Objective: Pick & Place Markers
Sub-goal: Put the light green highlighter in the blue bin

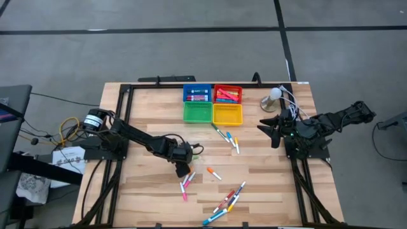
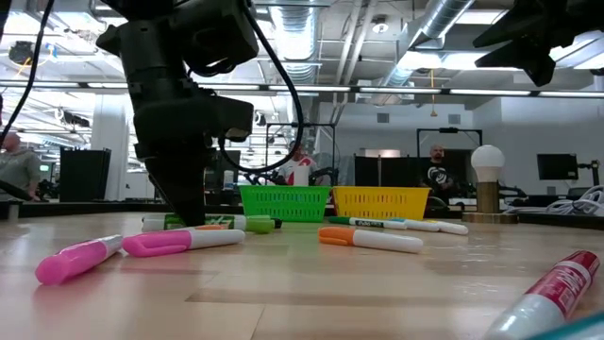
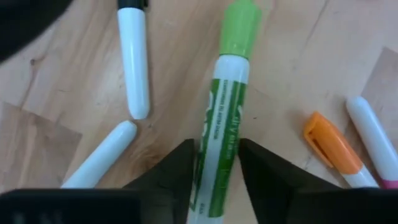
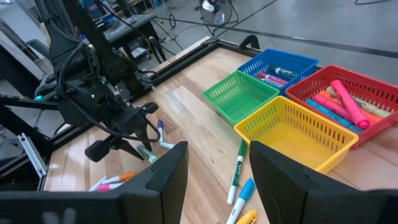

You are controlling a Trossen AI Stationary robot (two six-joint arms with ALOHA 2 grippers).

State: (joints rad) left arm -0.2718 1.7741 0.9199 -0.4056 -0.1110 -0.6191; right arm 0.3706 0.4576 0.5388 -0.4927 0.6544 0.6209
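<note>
Left gripper [image 3: 214,163] down on the table [image 1: 267,184], fingers closing around the green marker [image 3: 225,118]; right gripper [image 1: 269,129] waits raised beside the yellow tray [image 1: 227,114] — jaws parted, holding nothing.

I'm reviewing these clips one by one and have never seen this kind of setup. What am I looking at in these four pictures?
Two dark robot arms work at a wooden table. One picture looks straight down, one looks level across the tabletop, and two come from cameras on the arms' wrists. Loose markers lie scattered; four small trays, blue, red, green and yellow, stand at the far edge. The left claw is down at the table, its fingers on either side of a green marker, which lies flat. The right claw waits open above the table's right side, holding nothing.
</note>
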